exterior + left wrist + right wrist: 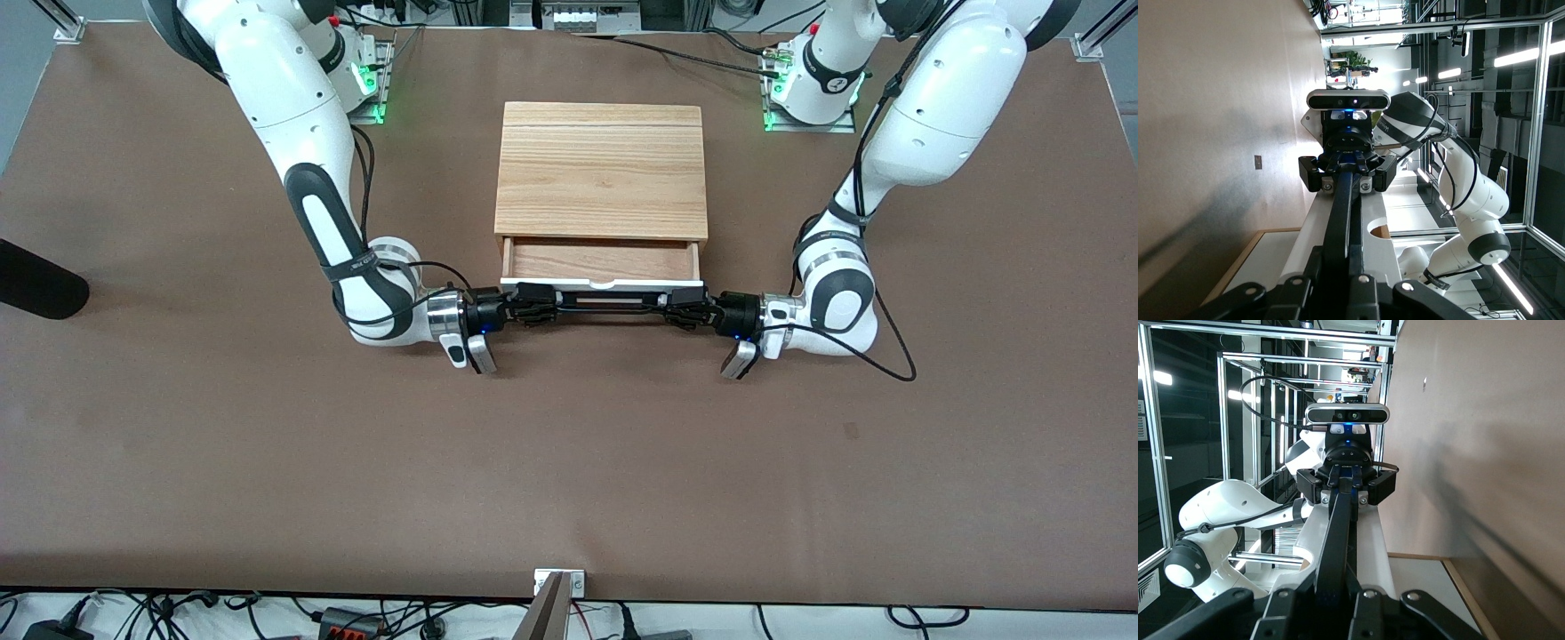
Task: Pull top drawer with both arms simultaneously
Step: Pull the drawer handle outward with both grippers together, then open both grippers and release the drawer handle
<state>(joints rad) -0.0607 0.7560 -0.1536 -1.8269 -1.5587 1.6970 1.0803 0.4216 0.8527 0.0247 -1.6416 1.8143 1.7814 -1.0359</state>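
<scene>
The top drawer (601,261) is pulled partly out of the light-wood box (601,173), its light-wood inside showing. Its white front panel (601,284) carries a black bar handle (605,300). My left gripper (685,309) is shut on the handle's end toward the left arm's side. My right gripper (533,305) is shut on the handle's other end. In the left wrist view the handle (1341,220) runs from my left gripper (1346,283) to the right gripper (1347,175). In the right wrist view the handle (1338,533) runs from my right gripper (1341,603) to the left gripper (1346,490).
The brown table (569,462) spreads wide between the drawer and the front camera. A black object (36,283) lies at the table's edge toward the right arm's end. A small metal bracket (558,582) sits at the table's near edge.
</scene>
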